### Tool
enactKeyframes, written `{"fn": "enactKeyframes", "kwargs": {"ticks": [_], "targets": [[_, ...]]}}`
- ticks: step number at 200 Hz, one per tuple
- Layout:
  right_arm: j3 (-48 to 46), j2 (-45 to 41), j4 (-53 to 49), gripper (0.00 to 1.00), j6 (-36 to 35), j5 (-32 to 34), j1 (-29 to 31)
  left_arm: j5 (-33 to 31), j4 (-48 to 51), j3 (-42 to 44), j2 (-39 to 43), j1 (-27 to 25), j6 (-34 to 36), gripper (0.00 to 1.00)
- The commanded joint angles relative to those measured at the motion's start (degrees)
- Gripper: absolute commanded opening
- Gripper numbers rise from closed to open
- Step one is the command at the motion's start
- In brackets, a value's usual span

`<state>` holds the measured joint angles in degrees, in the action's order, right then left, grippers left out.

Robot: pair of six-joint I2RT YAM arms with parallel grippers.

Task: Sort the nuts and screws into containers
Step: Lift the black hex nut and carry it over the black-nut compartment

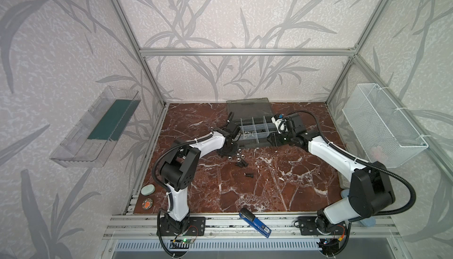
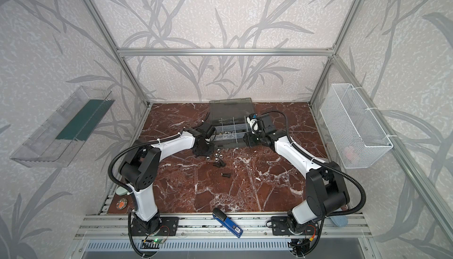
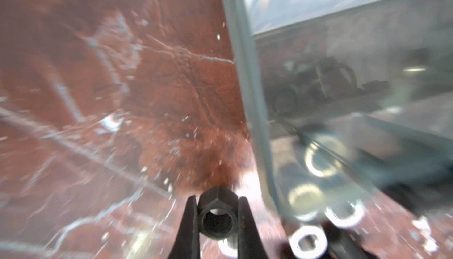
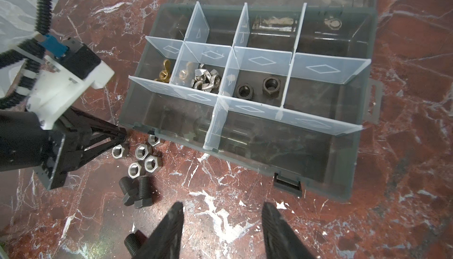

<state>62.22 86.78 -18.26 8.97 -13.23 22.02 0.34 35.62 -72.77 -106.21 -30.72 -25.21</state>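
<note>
Beside the organiser case's (image 4: 294, 172) front corner, the left claw (image 3: 217, 197) is pinching a dark nut (image 3: 217, 218) low by the worktop (image 4: 367, 221). Silver nuts (image 4: 143, 158) and black screws (image 4: 138, 191) are lying close by. Two dark nuts (image 4: 257, 90) are sitting in a middle cell. The right claw (image 4: 223, 205) is hovering spread and empty.

a red-brown marble tabletop (image 1: 269, 184) veined in white sits inside an aluminium frame (image 1: 245, 52) backed by grey leaf-patterned wallpaper (image 1: 245, 12). on the left wall hangs a clear plastic tray (image 1: 78, 154) with a dark green strip (image 1: 111, 120) in it, and on the right wall a white wire mesh basket (image 1: 382, 123) holding something pinkish (image 1: 378, 151), too blurred to name. a blue stapler (image 1: 256, 222) lies tilted across the front rail, while a pale green oval (image 1: 148, 189) and a small round orange-marked disc (image 1: 147, 203) lie near each other at the front left corner.
</note>
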Motion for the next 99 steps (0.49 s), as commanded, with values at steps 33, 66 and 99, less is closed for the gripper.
{"fn": "enactKeyframes", "kwargs": {"ticks": [33, 66, 99], "targets": [[-2.0, -4.4, -0.5, 0.53, 3.8, 1.9, -3.2, 6.2, -4.6, -10.1, 9.5, -0.3, 1.1, 0.0], [-4.3, -6.5, 0.0, 0.53, 5.7, 2.7, -5.7, 11.0, -14.7, -16.4, 3.3, -0.3, -0.2, 0.0], [-6.6, -8.7, 0.3, 0.53, 7.0, 3.3, -6.5, 18.8, -17.3, -27.6, -8.0, -1.1, 1.2, 0.0]]}}
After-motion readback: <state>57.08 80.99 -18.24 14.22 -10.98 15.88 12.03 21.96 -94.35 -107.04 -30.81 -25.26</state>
